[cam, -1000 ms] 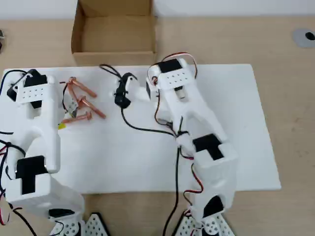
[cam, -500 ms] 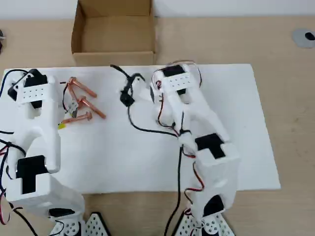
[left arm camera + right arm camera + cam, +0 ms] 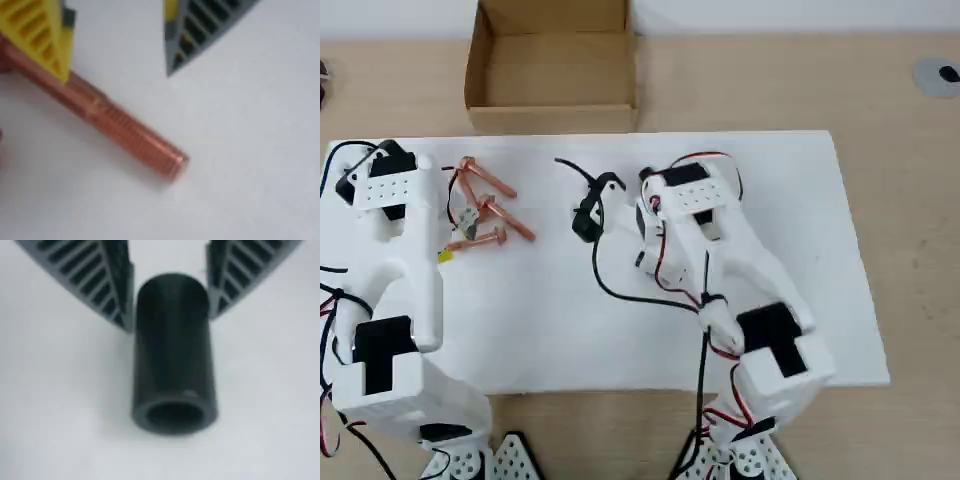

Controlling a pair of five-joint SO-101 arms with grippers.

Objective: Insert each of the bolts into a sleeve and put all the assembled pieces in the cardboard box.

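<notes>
Several copper bolts (image 3: 485,205) lie in a loose heap at the left end of the white sheet (image 3: 800,220). My left gripper (image 3: 460,222) stands over the heap, open. In the left wrist view one bolt (image 3: 130,137) lies on the sheet, running under the yellow finger (image 3: 42,35), with my left gripper (image 3: 115,70) wide apart above it. My right gripper (image 3: 592,212) sits near the sheet's middle, shut on a black sleeve (image 3: 586,222). The right wrist view shows the sleeve (image 3: 172,375) clamped between the two grey fingers of my right gripper (image 3: 169,320), open end outward.
The open cardboard box (image 3: 552,118) stands on the wooden table just beyond the sheet's far edge, left of centre. A black cable (image 3: 620,290) loops across the sheet beside the right arm. A grey round fitting (image 3: 940,75) sits at the far right.
My right arm has drawn back from the far edge towards the sheet's middle, carrying the black sleeve with it. The left arm and the bolts have stayed put.
</notes>
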